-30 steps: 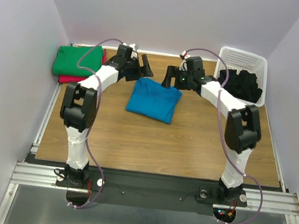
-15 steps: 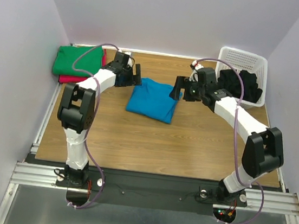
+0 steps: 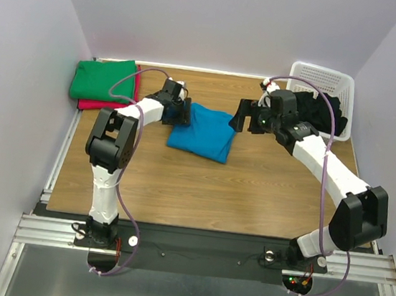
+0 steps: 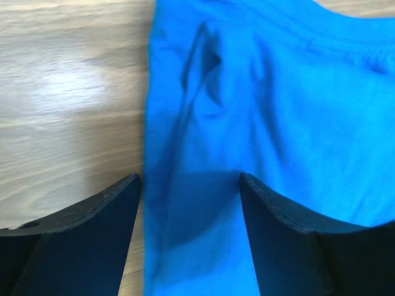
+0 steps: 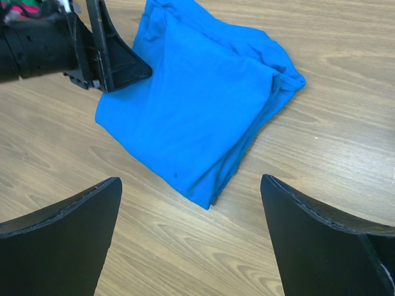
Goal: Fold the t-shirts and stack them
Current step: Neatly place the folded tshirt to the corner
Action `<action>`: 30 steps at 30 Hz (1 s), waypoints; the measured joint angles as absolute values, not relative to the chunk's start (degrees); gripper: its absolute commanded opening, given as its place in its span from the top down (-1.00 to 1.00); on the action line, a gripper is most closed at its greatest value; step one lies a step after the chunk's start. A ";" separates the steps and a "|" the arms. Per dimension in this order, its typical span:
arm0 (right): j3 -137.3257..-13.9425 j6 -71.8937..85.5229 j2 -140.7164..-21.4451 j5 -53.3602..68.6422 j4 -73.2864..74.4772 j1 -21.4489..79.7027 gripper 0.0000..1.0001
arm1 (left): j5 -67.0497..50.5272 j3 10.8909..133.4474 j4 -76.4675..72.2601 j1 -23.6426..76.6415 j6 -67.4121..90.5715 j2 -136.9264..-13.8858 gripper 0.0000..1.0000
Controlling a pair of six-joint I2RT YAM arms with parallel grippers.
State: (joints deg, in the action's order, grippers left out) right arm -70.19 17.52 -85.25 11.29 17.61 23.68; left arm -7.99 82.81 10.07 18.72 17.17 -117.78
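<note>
Wooden table [image 3: 251,183] fills a white-walled booth. A folded turquoise-blue t-shirt [image 3: 203,133] lies mid-table. The left pincer [image 3: 183,112] sits low at its left edge, jaws apart and straddling that edge, gripping nothing. The right pincer [image 3: 239,117] hangs spread wide just beside the shirt's right side. A green t-shirt [image 3: 104,79] lies on a red-pink t-shirt [image 3: 91,104] at far left; black t-shirts [image 3: 325,112] fill the white basket [image 3: 322,77].

Folded blue t-shirt [image 3: 201,130] lies centrally; green t-shirt [image 3: 104,80] tops red t-shirt [image 3: 90,105].
</note>
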 measured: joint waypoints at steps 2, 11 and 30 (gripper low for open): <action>-70.19 17.52 -85.23 11.03 17.56 23.68 -1.00 | -6.35 82.11 8.62 20.14 17.61 -117.78 -0.15; -67.99 17.30 -83.55 7.94 17.85 23.68 -1.00 | 0.80 83.24 8.84 25.41 20.95 -118.87 1.00; -65.87 14.94 -77.78 -0.89 17.96 23.68 -1.00 | 31.07 111.92 21.02 22.72 -3.81 -123.68 1.00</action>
State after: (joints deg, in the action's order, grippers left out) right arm -65.87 14.94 -77.78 -0.89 17.96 23.68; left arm 31.07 111.92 21.02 22.72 -3.81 -123.68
